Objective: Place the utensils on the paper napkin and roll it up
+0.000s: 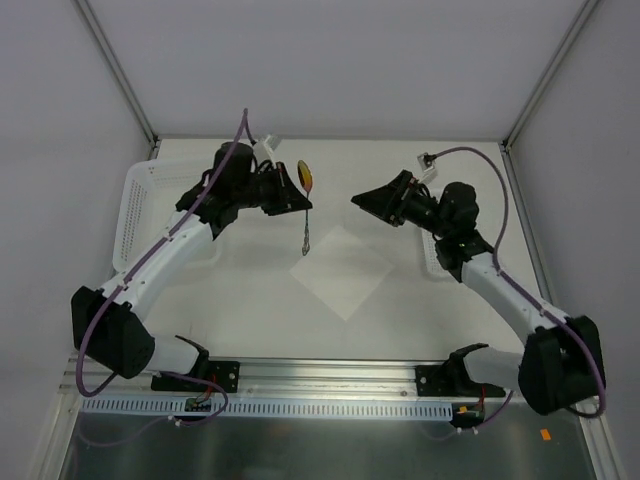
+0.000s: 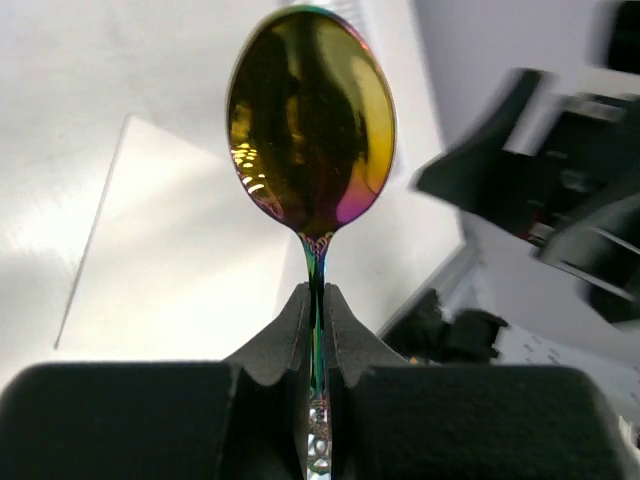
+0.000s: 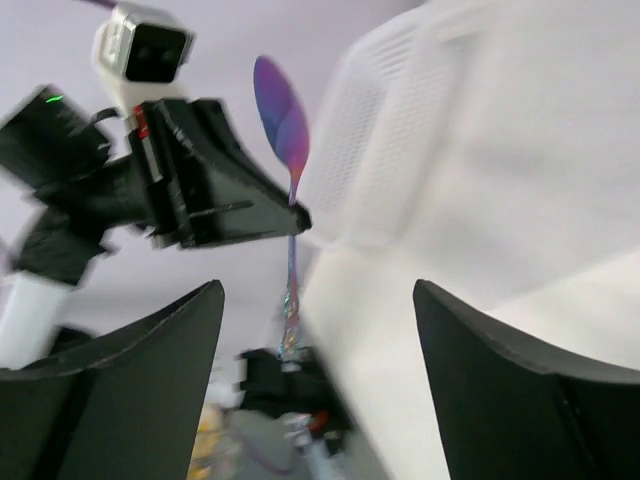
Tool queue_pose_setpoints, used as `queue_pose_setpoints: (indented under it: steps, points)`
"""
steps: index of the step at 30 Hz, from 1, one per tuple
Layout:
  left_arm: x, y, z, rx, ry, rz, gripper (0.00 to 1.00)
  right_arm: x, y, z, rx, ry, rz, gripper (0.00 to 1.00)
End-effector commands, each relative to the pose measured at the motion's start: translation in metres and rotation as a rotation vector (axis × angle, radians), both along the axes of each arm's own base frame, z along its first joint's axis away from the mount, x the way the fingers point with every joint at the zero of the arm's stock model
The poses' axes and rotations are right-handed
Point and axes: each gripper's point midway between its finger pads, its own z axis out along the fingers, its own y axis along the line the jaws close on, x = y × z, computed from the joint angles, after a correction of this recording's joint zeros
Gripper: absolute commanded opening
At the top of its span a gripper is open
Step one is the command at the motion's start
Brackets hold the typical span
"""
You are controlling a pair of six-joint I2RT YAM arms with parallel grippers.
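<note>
The spoon (image 1: 306,180) hangs above the table with its gold bowl up and its handle pointing down. My left gripper (image 1: 303,205) is shut on its neck, just below the bowl (image 2: 312,125), and the ornate handle runs down between the fingers (image 2: 345,330). My right gripper (image 1: 358,200) faces the spoon from the right, a short way off, open and empty. Through its wide jaws I see the spoon (image 3: 281,110) in the other gripper. The paper napkin (image 1: 345,270) lies flat below and between the arms, bare. The fork is out of view.
A white perforated basket (image 1: 135,200) stands at the left edge of the table under the left arm. Another white basket (image 1: 432,258) sits under the right arm. Metal frame posts rise at the table's back corners.
</note>
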Motion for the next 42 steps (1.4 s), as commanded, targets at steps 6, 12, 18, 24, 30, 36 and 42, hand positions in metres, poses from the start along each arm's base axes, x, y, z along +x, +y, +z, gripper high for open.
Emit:
queue_pose_setpoints:
  steps: [6,12,18,24,30,36,42]
  points:
    - [-0.005,-0.027,-0.126,0.531,0.208,0.155,0.00,-0.017,-0.114,-0.063,-0.716,0.016,-0.377,0.98]
    - [0.010,-0.053,-0.172,0.687,0.230,0.156,0.00,-0.037,-0.150,-0.072,-0.823,0.039,-0.491,0.99]
    - [0.019,-0.064,-0.189,0.739,0.231,0.172,0.00,-0.042,-0.171,-0.090,-0.827,0.139,-0.619,0.99]
    - [0.018,-0.070,-0.208,0.741,0.313,0.205,0.00,-0.042,-0.178,-0.098,-0.867,0.140,-0.633,0.99]
    - [0.017,-0.078,-0.217,0.741,0.349,0.238,0.00,-0.042,-0.175,-0.102,-0.884,0.142,-0.603,0.99]
    - [0.021,-0.084,-0.223,0.755,0.349,0.253,0.00,-0.045,-0.175,-0.104,-0.889,0.139,-0.593,0.99]
    - [0.023,-0.080,-0.233,0.792,0.351,0.260,0.00,-0.048,-0.175,-0.107,-0.898,0.134,-0.581,0.99]
